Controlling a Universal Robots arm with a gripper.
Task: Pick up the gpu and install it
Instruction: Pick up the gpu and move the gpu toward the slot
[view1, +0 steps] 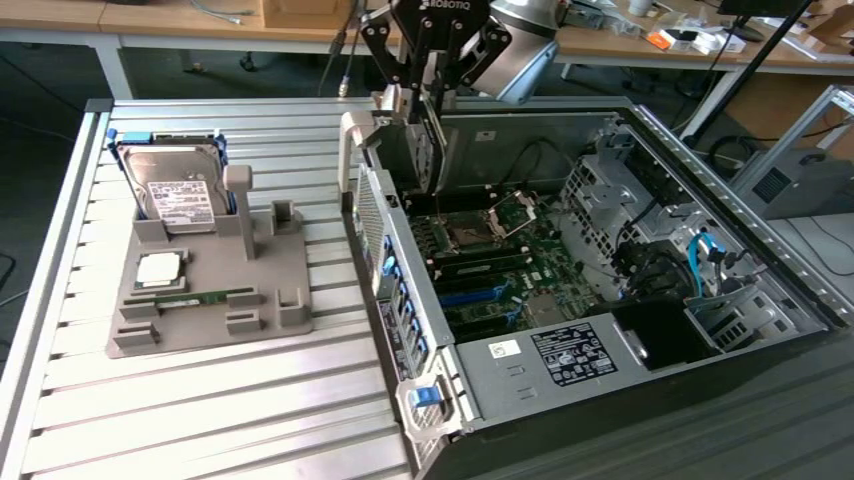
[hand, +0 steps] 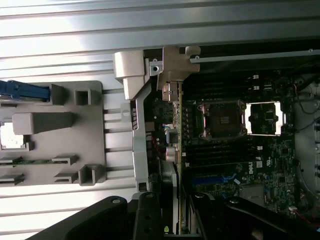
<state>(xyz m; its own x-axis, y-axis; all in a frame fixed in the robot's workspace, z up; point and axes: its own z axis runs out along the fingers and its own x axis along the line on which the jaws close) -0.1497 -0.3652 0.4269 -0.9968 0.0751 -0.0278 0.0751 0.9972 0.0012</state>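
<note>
Over the open computer case (view1: 534, 370), the gripper (view1: 434, 90) grasps the graphics card (hand: 172, 70) edge-on above the motherboard (view1: 494, 260), so seating it well likely needs it upright, with its edge square over the slot.

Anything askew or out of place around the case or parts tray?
Nothing stands out. The graphics card hangs upright in the jaws over the open case; hard drive and memory stick sit in their slots on the tray.
</note>
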